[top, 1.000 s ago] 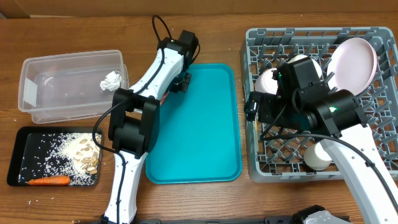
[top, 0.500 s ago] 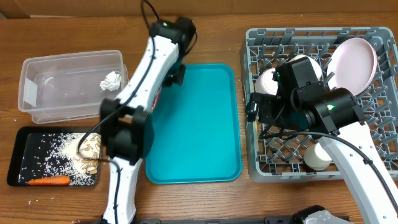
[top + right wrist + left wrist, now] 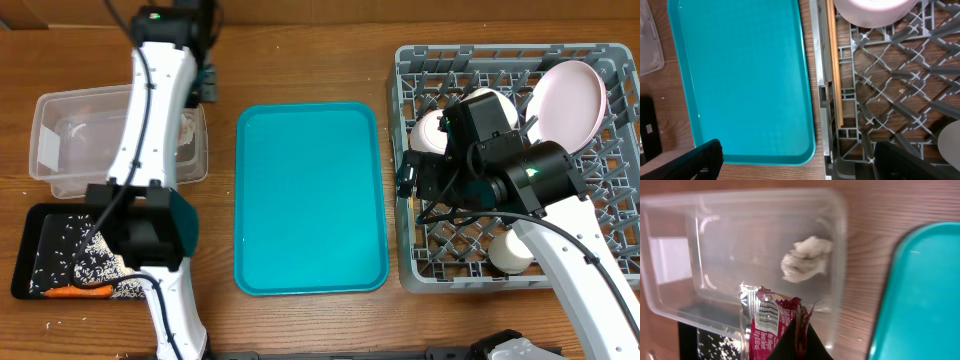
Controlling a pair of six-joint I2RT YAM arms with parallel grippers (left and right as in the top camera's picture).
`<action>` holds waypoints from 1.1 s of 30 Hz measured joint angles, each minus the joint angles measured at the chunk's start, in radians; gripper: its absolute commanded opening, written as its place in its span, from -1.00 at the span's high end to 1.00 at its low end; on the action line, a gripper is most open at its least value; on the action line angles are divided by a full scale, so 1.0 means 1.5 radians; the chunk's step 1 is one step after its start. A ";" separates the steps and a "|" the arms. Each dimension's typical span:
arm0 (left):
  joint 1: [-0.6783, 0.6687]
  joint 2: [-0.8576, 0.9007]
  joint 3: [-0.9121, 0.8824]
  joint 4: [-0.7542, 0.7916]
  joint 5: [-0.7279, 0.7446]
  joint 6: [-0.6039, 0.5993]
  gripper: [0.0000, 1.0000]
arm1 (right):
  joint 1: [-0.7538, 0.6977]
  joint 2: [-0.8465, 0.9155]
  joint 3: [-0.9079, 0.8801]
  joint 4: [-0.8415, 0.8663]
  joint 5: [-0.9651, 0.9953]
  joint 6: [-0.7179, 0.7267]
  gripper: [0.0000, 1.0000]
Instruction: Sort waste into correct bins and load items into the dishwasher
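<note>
My left gripper (image 3: pixel 801 325) is shut on a corner of the red-and-white wrapper (image 3: pixel 767 322), which hangs above the near wall of the clear tub (image 3: pixel 670 255). White tissue (image 3: pixel 805 265) lies inside that tub. Overhead, the left gripper (image 3: pixel 206 82) hovers at the tub's (image 3: pixel 60 130) right end. The black tray (image 3: pixel 25 250) holds rice scraps (image 3: pixel 85 255) and an orange carrot (image 3: pixel 75 292). My right gripper (image 3: pixel 415 185) stands open over the left edge of the grey rack (image 3: pixel 620 150), which holds a plate (image 3: pixel 567 95), two bowls (image 3: pixel 432 130), a cup (image 3: pixel 510 255) and chopsticks (image 3: pixel 834 65).
The teal serving tray (image 3: pixel 310 200) lies between the tub and the rack with nothing on it. My left arm stretches from the table's front edge over the black tray and the tub, hiding part of both. A few rice grains lie on the wood by the black tray.
My left arm has swung left with the wrapper, from the teal tray's far left corner to over the clear tub's right end. The right arm has not moved.
</note>
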 measured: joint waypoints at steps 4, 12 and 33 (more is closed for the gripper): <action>0.051 0.025 -0.002 -0.016 0.050 0.006 -0.37 | 0.000 0.000 0.000 -0.011 0.000 0.000 -1.00; 0.105 0.011 0.016 -0.083 0.220 0.023 -0.39 | 0.000 0.000 0.000 -0.007 -0.001 0.000 -1.00; -0.220 -0.451 0.049 -0.144 0.239 0.056 -1.00 | 0.000 -0.191 0.028 0.091 -0.025 0.000 -1.00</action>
